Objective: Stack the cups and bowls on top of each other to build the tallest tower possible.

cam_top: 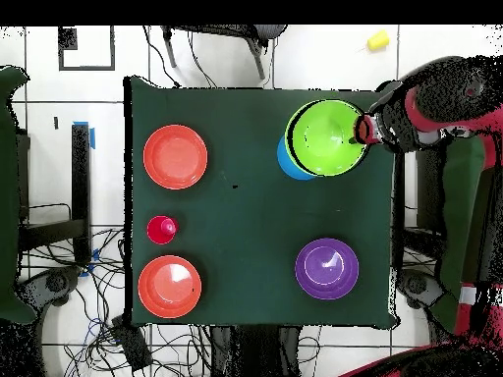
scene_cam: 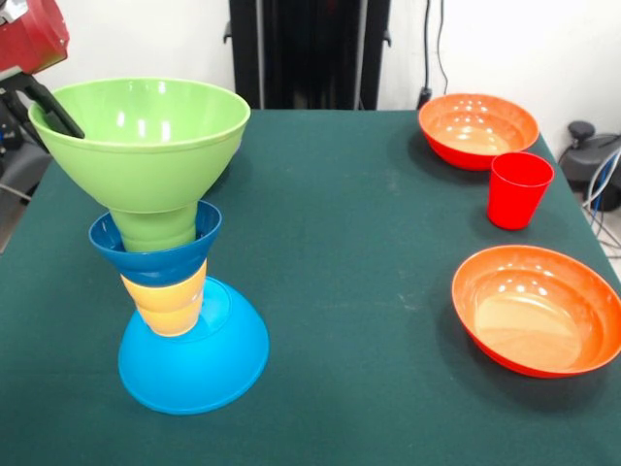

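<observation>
My gripper (scene_cam: 58,116) is clamped on the rim of the green bowl (scene_cam: 146,136), one finger inside it. That bowl tops the tower (scene_cam: 175,282) near a table corner, and it looks light, stiff and slick. I judge that thin rim the only good hold. The red cup (scene_cam: 518,188) stands between the orange bowls (scene_cam: 539,311) along the opposite edge.

No text, label, brand, number or sign can be read anywhere in either view. The bowls and cups of the tower (scene_cam: 173,254) are plain glossy plastic with no markings, and the green bench (scene_cam: 369,291) around it is bare of print.
</observation>
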`<state>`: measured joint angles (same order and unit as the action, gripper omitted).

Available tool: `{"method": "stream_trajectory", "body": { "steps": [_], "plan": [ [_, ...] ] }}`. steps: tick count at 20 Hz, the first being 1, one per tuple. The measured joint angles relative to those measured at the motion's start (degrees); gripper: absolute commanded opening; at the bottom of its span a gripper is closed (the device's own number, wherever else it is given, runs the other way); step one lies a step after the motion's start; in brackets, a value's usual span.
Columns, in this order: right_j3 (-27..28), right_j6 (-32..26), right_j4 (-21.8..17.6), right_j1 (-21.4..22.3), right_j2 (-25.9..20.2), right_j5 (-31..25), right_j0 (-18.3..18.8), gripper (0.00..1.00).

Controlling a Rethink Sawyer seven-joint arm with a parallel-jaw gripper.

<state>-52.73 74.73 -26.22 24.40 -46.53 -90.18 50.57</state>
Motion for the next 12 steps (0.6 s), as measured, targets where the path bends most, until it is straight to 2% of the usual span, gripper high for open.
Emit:
{"method": "stream_trajectory", "body": {
  "steps": [12],
  "plan": [
    [-0.4,0.0,-0.4,0.0,0.0,0.0,0.2,0.00]
  ]
}}
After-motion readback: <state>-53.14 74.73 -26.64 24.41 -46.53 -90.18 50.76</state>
